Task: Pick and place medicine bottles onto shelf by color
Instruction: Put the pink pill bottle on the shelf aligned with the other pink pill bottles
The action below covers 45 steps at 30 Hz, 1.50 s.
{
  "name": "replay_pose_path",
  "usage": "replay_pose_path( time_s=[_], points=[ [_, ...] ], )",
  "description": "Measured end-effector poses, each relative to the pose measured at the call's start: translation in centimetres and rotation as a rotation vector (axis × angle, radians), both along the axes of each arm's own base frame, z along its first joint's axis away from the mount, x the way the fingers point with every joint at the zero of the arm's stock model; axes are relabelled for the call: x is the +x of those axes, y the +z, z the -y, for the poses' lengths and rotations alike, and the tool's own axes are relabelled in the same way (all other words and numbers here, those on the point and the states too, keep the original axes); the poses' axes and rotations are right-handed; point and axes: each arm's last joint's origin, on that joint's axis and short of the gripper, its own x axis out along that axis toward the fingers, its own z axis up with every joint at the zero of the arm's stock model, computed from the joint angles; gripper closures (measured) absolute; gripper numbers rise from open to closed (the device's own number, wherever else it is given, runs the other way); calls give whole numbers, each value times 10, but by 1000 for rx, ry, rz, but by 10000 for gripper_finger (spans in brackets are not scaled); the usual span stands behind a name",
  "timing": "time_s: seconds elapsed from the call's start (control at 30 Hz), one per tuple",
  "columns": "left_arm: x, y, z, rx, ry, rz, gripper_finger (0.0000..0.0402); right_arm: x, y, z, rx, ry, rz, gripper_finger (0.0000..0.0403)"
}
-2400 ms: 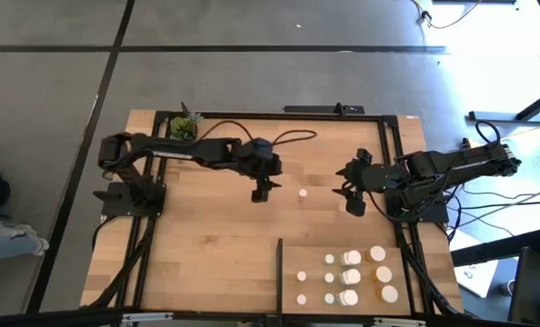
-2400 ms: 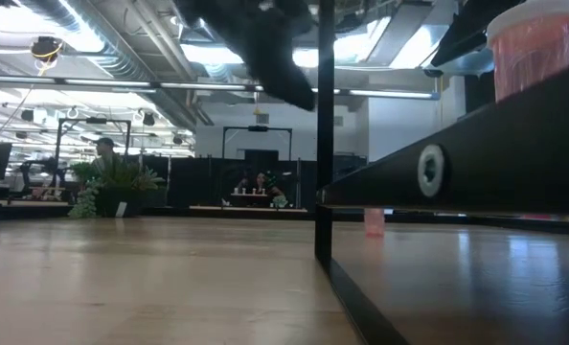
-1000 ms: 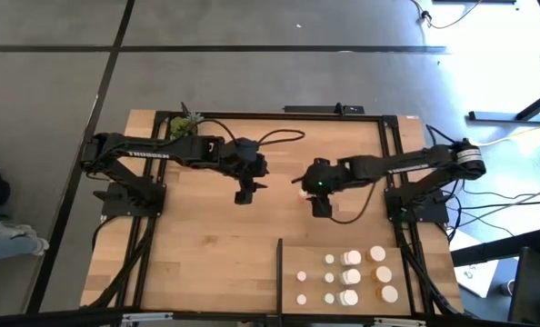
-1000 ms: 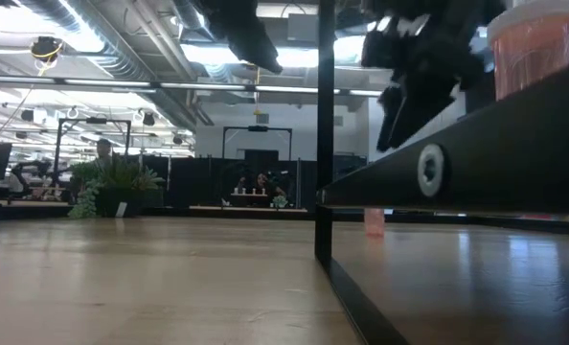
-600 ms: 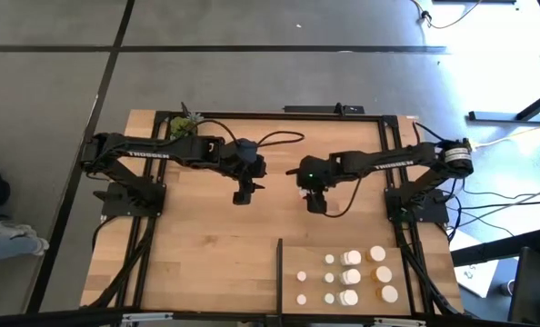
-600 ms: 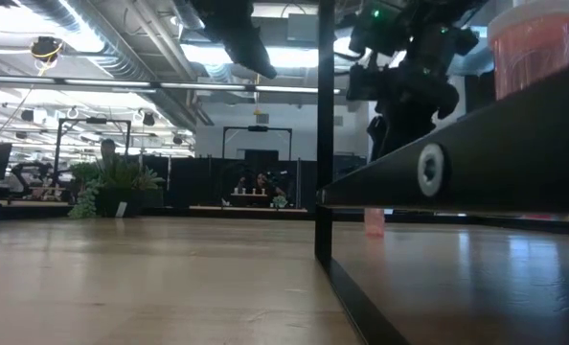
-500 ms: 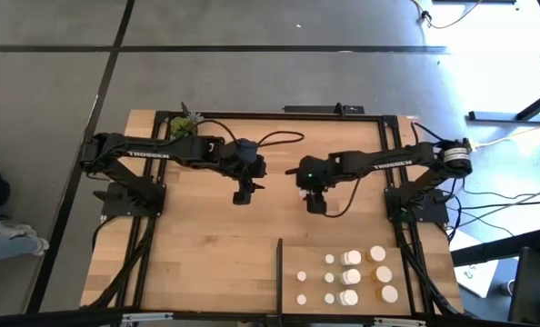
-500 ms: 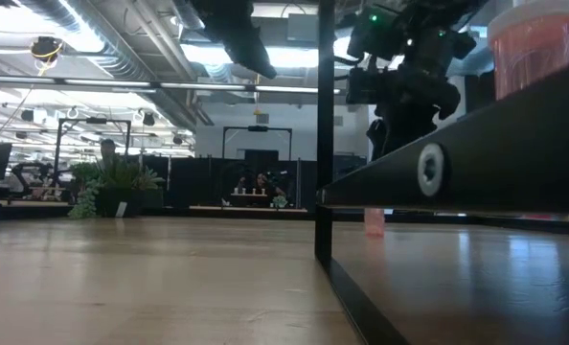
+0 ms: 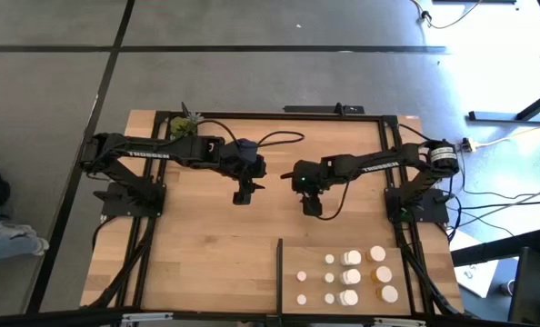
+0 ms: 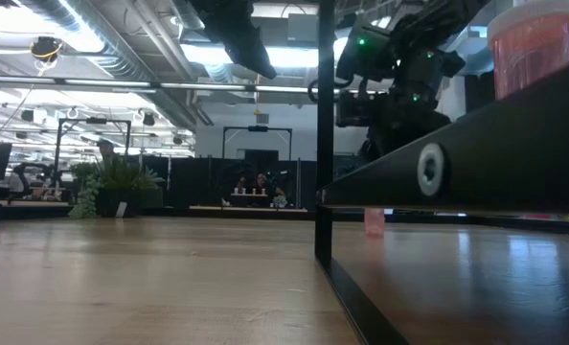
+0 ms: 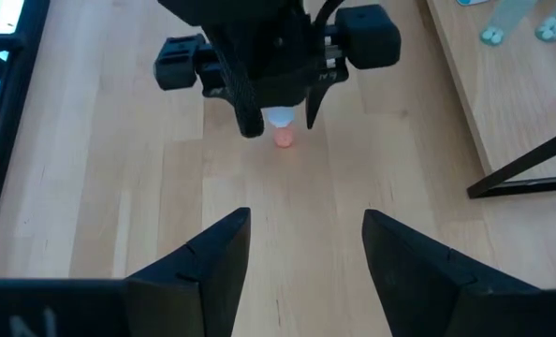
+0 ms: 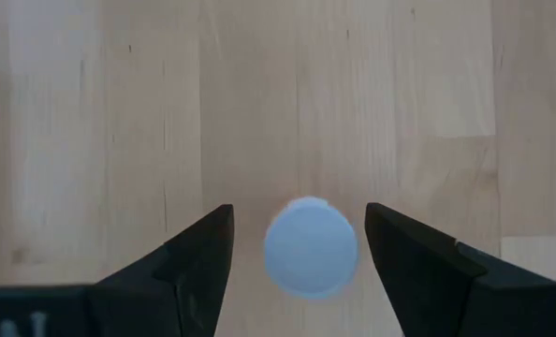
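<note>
Near the middle of the bench [image 9: 206, 236] I have the right gripper [image 12: 297, 245] poised directly above a lone medicine bottle [image 12: 311, 247], its jaws spread and empty, one finger on either side of the white cap. From the left wrist view I can see that bottle's pinkish-amber body [image 11: 284, 139] standing on the wood beneath the right arm's fingers, apart from everything else. The left gripper [image 9: 242, 193] hangs just beside it over bare wood, jaws released, holding nothing. The shelf [image 9: 425, 259] sits at the near right corner of the bench, behind its thin black strip, with the other bottles [image 9: 351, 276] already lined up in rows on it.

My worry is the descent. The cap looks slightly nearer one finger than the other, so I judge that if I drop without centring, that finger could nudge the bottle and topple it, and a round bottle would roll away across the wood. Closing too high would pinch only the cap, and it might slip out in transit. The two arms are also close; I'd keep the left one clear.
</note>
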Motion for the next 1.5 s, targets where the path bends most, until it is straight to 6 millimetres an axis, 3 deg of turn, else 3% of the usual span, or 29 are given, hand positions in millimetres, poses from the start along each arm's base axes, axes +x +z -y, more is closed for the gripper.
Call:
replay_pose_path(
  time_s=[0.13, 0.5, 0.93, 1.23, 1.5],
  points=[
    [0, 0, 0, 0, 0, 0, 201, 1, -1, 0, -1, 3, 0, 178],
    [0, 0, 0, -1, 1, -1, 202, 1, -1, -1, 1, 2, -1, 292],
    [0, 0, 0, -1, 1, 0, 204, 2, 2, -29, 23, 42, -13, 287],
    [0, 0, 0, -14, 15, 0, 204, 17, 39, -62, 38, 108, 19, 281],
    [-3, -3, -2, -17, 21, -46, 204, 20, 69, -105, 78, 164, 59, 286]
  ],
)
